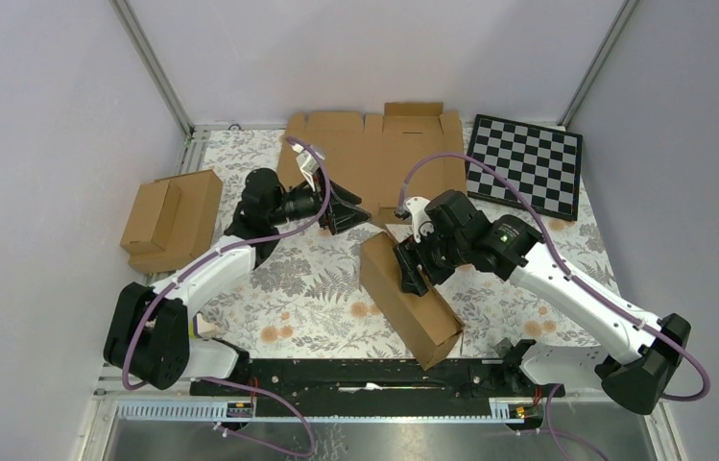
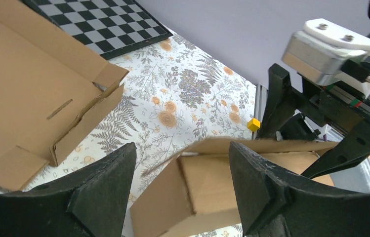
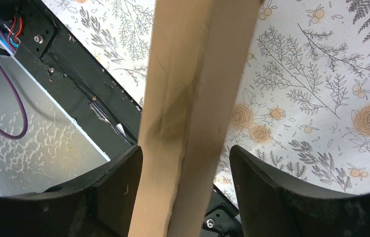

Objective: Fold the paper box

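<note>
The paper box (image 1: 413,307), a folded brown cardboard mailer, lies slantwise on the floral mat in the middle. My right gripper (image 1: 408,264) is open and straddles the box's upper edge at its far end. In the right wrist view (image 3: 185,197) the cardboard edge (image 3: 192,98) runs between the jaws, close to the left finger and with a gap to the right one. My left gripper (image 1: 341,211) is open and empty, hovering left of the box's far end. In the left wrist view (image 2: 180,192) the box corner (image 2: 222,187) shows between its fingers, further off.
A wider flat cardboard blank (image 1: 374,154) lies at the back, also in the left wrist view (image 2: 20,84). A checkerboard (image 1: 525,163) lies back right. Two joined small boxes (image 1: 171,219) stand at the left. A small yellow cube (image 2: 254,124) sits near the mat's edge. A black rail (image 3: 74,74) runs along the near edge.
</note>
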